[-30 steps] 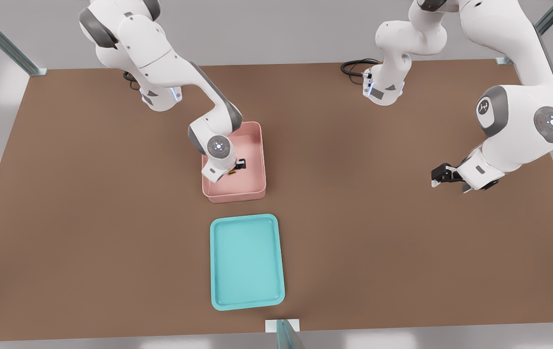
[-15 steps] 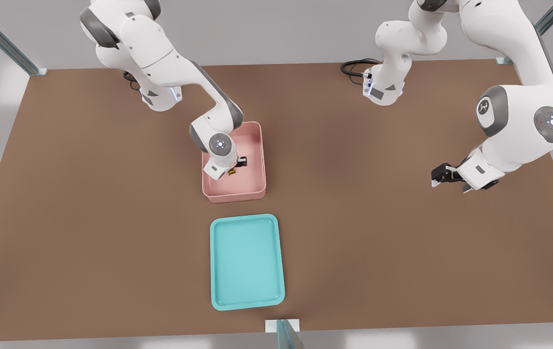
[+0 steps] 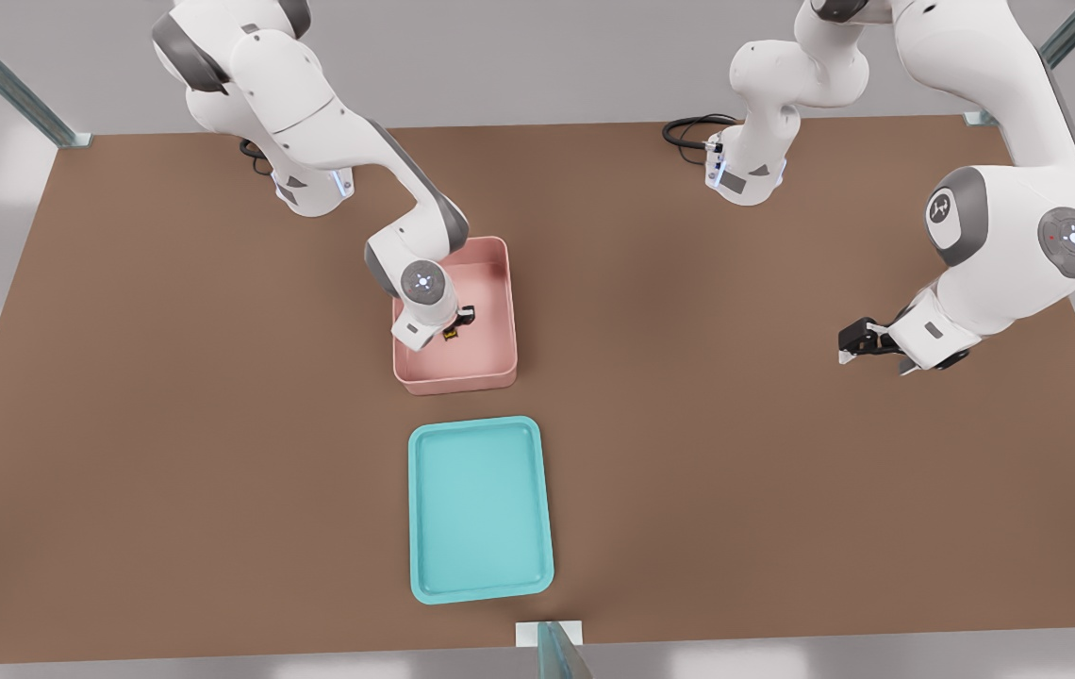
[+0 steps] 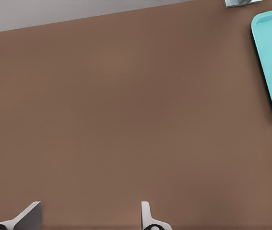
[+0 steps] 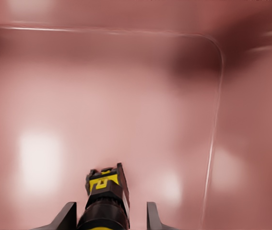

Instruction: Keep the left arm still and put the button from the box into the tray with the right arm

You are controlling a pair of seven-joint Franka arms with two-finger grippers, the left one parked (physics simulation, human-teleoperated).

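I can read almost no text from my station. The only marks are these: on the button [image 5: 106, 194], low in the right wrist view between the tips of the gripper [image 5: 108, 218], there is a yellow patch with a dark figure on it, but I cannot make it out as a letter or number. In the front view, a grey joint cover on the arm at the right of the frame carries a small white emblem [image 3: 942, 207], a logo rather than legible lettering. The box [image 3: 503, 311], the tray [image 3: 480, 589] and the surface [image 3: 735, 453] carry no writing I can see.
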